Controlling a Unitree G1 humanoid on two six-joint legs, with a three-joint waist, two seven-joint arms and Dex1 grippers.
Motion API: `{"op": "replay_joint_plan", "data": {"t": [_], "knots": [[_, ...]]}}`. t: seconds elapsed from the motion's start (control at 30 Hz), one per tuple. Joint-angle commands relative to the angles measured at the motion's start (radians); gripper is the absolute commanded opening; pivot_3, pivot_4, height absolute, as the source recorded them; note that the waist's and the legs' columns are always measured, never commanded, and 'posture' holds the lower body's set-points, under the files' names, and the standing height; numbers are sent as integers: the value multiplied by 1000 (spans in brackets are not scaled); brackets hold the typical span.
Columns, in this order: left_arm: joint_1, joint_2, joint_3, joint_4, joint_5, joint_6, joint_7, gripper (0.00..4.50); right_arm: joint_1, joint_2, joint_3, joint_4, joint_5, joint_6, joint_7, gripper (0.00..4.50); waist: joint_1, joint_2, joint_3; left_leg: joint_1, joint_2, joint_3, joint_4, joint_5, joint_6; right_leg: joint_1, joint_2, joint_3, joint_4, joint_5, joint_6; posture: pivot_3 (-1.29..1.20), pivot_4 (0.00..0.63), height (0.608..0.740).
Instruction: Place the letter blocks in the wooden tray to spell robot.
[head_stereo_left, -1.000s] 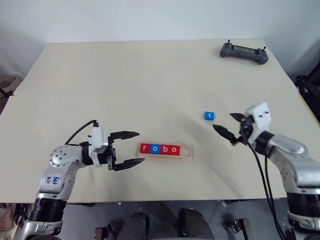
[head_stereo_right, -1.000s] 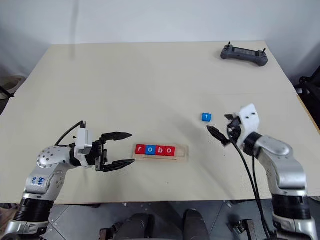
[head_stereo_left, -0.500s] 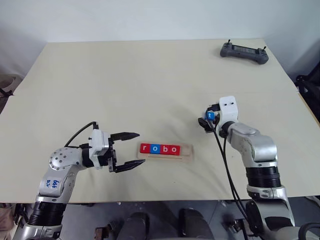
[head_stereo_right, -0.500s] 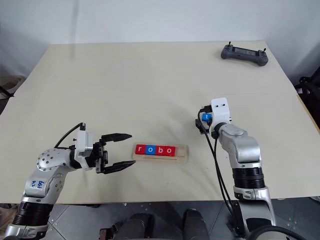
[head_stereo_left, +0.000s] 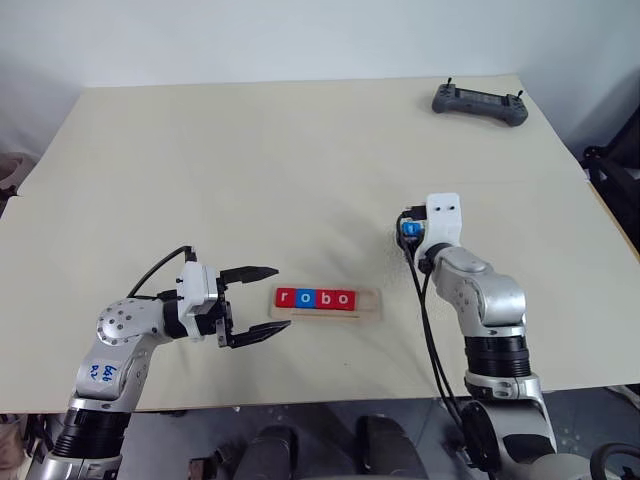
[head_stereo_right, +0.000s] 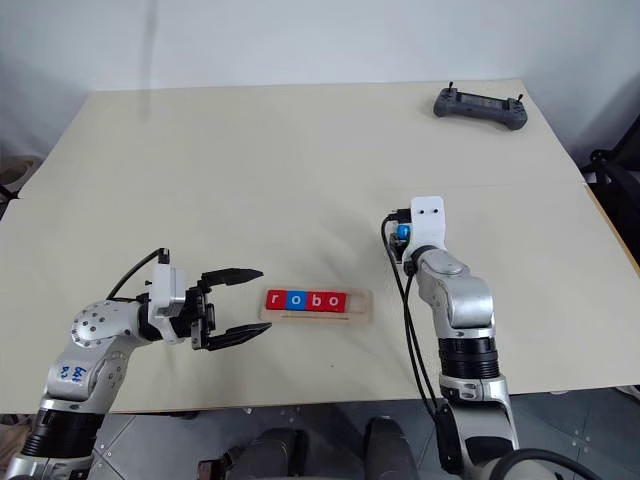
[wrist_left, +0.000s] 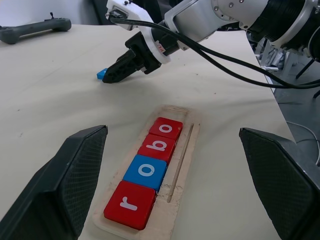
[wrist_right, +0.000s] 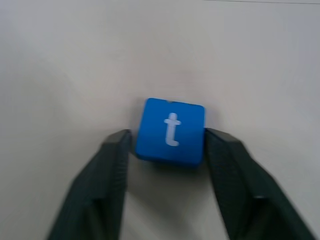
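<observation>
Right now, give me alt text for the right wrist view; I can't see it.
A blue t block lies flat on the pale table, letter up. The right gripper has its two black fingers against the block's opposite sides.

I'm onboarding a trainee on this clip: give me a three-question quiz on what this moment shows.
1. True or false: the wooden tray already holds four letter blocks.
2. Which letter is on the blue block between the right end effector fingers? A) b B) t C) r
3. Fill in: the left end effector, beside the tray's "r" end, stands ____ and holds nothing.

Key: 1 true, reading r, o, b, o, with the last slot bare. 2 B; the fingers touch its two sides while it sits on the table. 3 open.
</observation>
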Motion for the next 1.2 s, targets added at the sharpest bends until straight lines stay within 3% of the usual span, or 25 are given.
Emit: {"op": "replay_joint_plan", "data": {"t": [0.03,0.2,0.47,0.67,0.8,0.97,1.1,1.2], "knots": [[-11,2,12,-28,-12,-6,2,4500,13,-7,-20,-18,-10,-1,-7,1479,0,0,0,0,0,0,0,0,0,0,0,0,0,0,0,0,150,740],[-15,3,10,-23,-15,-3,-7,4500,48,-56,-22,-102,2,42,32,1479,2,0,0,0,0,0,0,0,0,0,0,0,0,0,0,0,150,740],[-31,-2,-6,10,-17,4,-44,4500,326,-131,-62,-579,113,339,119,1479,3,0,0,-1,0,-1,-1,-1,1,0,0,1,-2,0,0,0,150,740],[-54,-16,-31,33,-17,10,-67,4500,476,-92,-82,-733,120,417,102,1479,3,0,0,0,0,0,-1,-1,1,0,0,2,-1,0,0,0,150,740],[-69,-22,-36,43,-14,13,-74,4500,486,-58,-87,-741,119,423,86,1479,3,0,0,0,0,1,-1,-1,1,0,0,3,-2,0,0,0,150,740],[-78,-23,-34,50,-12,12,-76,4500,458,-93,-94,-691,122,369,118,3138,2,0,0,1,0,0,-2,-1,1,0,0,3,-2,0,0,0,150,740],[-74,-20,-26,51,-10,7,-74,4500,444,-153,-147,-621,191,298,243,4465,4,0,0,1,-1,1,-1,0,1,0,0,3,-2,0,0,0,150,740],[-74,-19,-21,54,-8,2,-70,4500,445,-232,-173,-564,249,215,374,4465,6,0,0,1,-1,1,-1,0,2,1,0,3,-2,0,0,0,150,740]]}}
